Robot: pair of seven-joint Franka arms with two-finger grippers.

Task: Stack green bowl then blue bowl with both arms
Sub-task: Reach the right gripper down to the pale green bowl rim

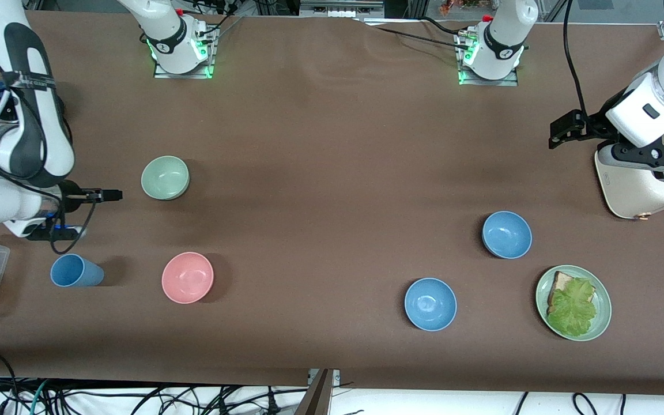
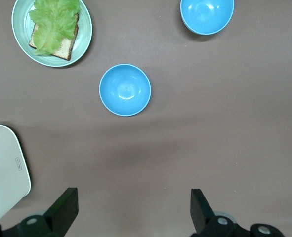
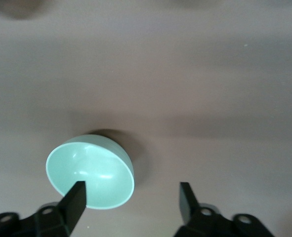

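Found right gripper [image 3: 131, 197] open beside green bowl [image 1: 165, 177], apparently lined up for a rim grasp. Noted left gripper [image 2: 131, 210] open, waiting over toaster [image 1: 643, 184]. Observed 2 blue bowls [image 1: 506, 234] untouched toward left arm's end.

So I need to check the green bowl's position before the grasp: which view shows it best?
The front view: the green bowl sits whole and upright on the table, with the pink bowl nearer the camera. The right wrist view shows it close, one finger overlapping its rim. The left wrist view misses it.
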